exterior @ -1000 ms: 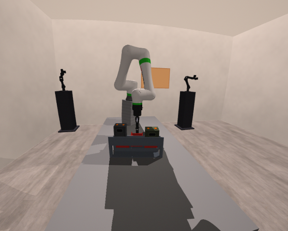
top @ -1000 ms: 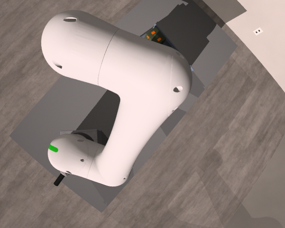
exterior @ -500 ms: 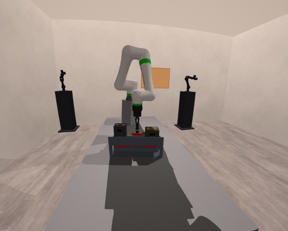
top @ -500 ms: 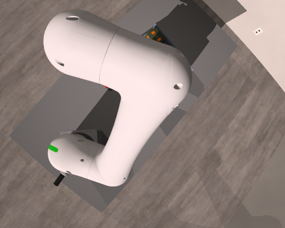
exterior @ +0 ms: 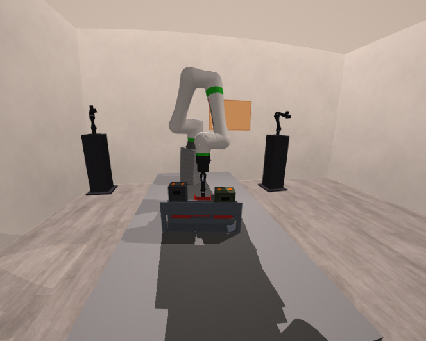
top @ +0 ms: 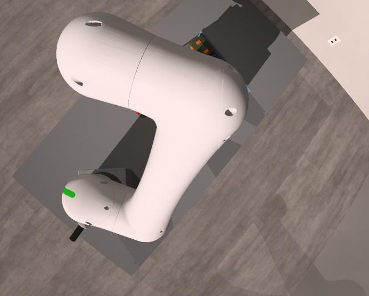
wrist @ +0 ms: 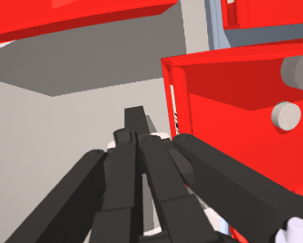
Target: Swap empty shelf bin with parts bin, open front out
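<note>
A red open bin (wrist: 214, 102) with two grey round parts fills the right of the wrist view. It sticks out past the front edge of the blue-grey shelf (wrist: 214, 27) (exterior: 201, 207), in line between neighbouring bins. How far in it sits, I cannot tell. A second red bin (wrist: 91, 15) shows only in part at the wrist view's top left, with no parts visible in it. My gripper (wrist: 136, 121) (exterior: 203, 193) is shut and empty, just outside the first bin's near end wall. Contact cannot be told. The arm hides most of the shelf in the top view.
Another red bin (wrist: 269, 13) sits on the shelf at the wrist view's top right. A dark box (exterior: 178, 193) and a green box (exterior: 224, 194) with orange marks stand on the shelf's top board. The grey table (exterior: 302, 284) bears the shelf.
</note>
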You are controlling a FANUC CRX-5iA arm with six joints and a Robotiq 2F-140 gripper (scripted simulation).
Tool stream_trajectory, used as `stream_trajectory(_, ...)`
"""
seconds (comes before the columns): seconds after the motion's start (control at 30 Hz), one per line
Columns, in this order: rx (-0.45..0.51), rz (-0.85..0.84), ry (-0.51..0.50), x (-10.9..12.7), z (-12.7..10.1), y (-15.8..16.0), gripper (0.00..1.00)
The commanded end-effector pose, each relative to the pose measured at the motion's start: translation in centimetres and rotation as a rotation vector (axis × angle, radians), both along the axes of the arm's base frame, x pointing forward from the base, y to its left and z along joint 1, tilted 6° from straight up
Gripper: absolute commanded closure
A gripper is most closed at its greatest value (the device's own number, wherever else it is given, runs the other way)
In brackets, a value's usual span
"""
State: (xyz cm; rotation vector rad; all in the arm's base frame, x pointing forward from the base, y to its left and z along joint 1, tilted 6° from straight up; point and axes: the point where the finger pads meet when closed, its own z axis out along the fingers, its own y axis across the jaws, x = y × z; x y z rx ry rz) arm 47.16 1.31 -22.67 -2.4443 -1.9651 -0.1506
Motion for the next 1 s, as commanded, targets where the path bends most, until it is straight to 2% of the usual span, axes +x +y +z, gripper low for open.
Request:
stream_trajectory(0.0, 0.0, 0.0, -0.001, 0.08, 0.06, -0.01, 0.9)
stream_trajectory(0.97, 0.0, 0.0, -0.001, 0.46, 0.09, -0.08, 0.9)
